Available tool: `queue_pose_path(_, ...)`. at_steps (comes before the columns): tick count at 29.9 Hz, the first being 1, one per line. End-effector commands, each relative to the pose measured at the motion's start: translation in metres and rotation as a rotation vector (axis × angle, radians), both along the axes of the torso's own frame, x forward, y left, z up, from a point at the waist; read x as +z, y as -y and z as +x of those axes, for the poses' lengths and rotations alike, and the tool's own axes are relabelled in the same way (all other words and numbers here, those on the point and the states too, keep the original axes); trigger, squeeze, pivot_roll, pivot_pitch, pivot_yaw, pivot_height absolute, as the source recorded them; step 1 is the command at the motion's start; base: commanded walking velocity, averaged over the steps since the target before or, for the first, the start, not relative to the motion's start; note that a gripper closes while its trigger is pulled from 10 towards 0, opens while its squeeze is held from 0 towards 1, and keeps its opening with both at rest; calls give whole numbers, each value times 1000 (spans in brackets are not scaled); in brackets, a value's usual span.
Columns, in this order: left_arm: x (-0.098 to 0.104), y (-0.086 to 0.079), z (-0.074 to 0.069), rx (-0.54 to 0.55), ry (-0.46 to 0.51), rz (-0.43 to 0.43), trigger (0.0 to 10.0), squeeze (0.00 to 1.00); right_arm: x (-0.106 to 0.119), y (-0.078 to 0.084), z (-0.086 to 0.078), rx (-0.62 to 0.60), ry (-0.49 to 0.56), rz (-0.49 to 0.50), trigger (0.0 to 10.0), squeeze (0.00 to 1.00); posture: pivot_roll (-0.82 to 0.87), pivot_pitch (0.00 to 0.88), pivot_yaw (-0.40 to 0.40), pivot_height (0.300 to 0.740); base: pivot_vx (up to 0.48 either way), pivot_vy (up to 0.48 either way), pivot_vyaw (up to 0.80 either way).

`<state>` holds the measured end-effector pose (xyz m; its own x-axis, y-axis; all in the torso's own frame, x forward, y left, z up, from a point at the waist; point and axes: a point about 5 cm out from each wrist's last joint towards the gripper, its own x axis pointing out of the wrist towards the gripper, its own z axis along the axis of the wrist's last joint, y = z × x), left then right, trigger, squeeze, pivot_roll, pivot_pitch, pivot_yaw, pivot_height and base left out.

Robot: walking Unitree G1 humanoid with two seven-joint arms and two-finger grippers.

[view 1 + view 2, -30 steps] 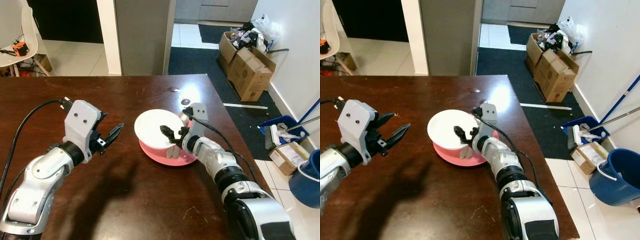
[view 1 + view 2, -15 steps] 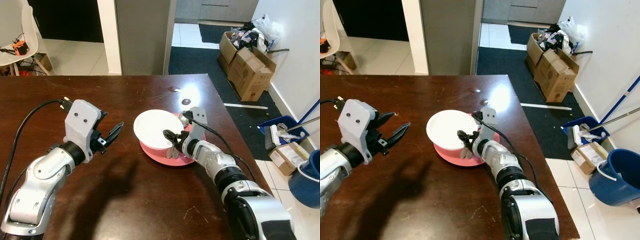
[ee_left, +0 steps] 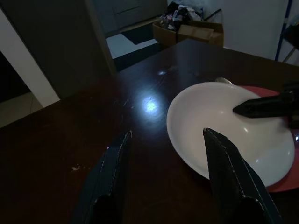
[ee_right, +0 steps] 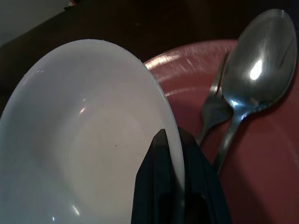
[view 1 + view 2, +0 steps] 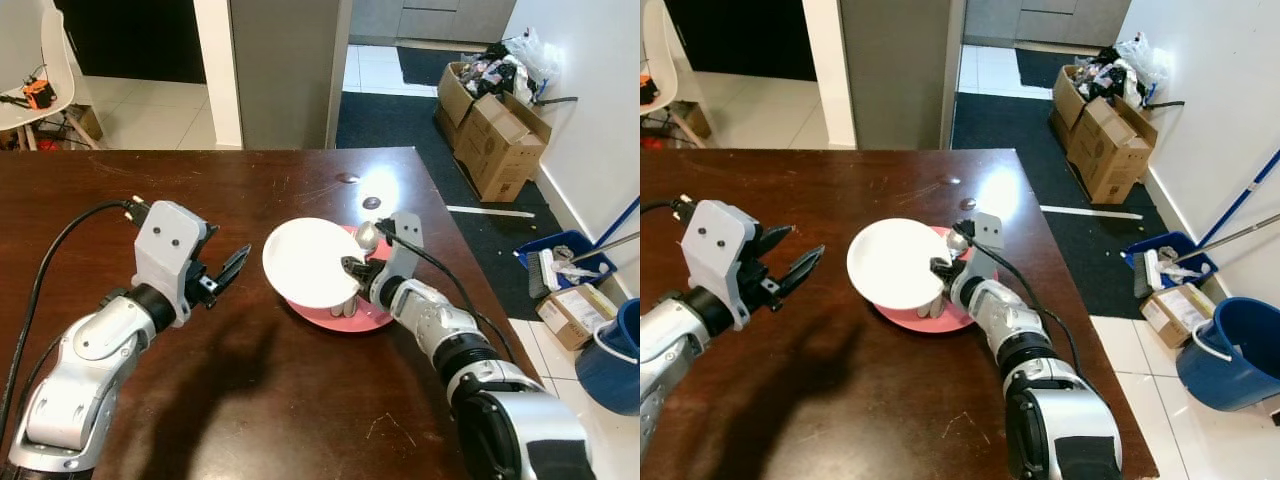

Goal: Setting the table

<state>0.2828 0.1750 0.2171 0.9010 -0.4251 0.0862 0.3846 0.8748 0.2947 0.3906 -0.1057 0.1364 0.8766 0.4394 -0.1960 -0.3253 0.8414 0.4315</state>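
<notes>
- Right gripper [image 4: 174,186] w/ black fingers pinching right rim of shallow white ceramic bowl [image 5: 305,262]; bowl tilted, partly over round pink plate [image 5: 372,314], right-centre of dark wooden table [image 5: 300,420].
- Silver spoon [image 4: 252,79] & fork [image 4: 212,109] lie on pink plate, just right of bowl.
- Left gripper [image 3: 166,158] hovers left of bowl, fingers spread, holding nothing.
- Risk: thin rim grip on one side only; bowl could slip or swing down, hitting plate.
- Risk: bowl edge may drag cutlery off plate, towards table's right edge.
</notes>
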Motion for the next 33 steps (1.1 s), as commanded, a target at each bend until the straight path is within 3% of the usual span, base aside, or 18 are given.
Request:
queue_pose_path(1,-9,-2,0,19,-26,11,10000,0,-5,0,-2,-6,-2,22,0,0,101,74,39,740,0,0,0)
queue_pose_path(8,-15,-6,3,90,-31,-7,10000,0,7,1,0,-26,75,61,0,0,96,73,40,740,0,0,0)
queue_pose_path(13,-20,-12,7,202,-20,-31,10000,0,48,-4,-8,-22,396,42,0,0,86,69,40,740,0,0,0)
queue_pose_path(14,-20,-12,7,202,-20,-31,10000,0,48,-4,-8,-22,396,42,0,0,86,69,40,740,0,0,0)
queue_pose_path(15,-20,-12,7,242,-13,-44,10000,0,64,-8,-19,-39,502,56,10000,0,78,66,41,740,0,0,0)
queue_pose_path(18,-21,-12,8,275,-9,-53,10000,0,72,-7,-32,-99,575,47,10000,0,73,65,41,740,0,0,0)
queue_pose_path(21,-24,-12,10,300,-16,-73,10000,0,63,-2,-45,-184,599,-31,10000,0,60,62,43,740,0,0,0)
queue_pose_path(25,-29,-12,10,305,-38,-95,10000,0,49,6,-57,-276,574,-59,10000,0,53,59,47,740,0,0,0)
queue_pose_path(33,-38,-5,9,323,-57,-119,10000,0,38,11,-66,-315,517,-89,10000,0,46,55,45,740,0,0,0)
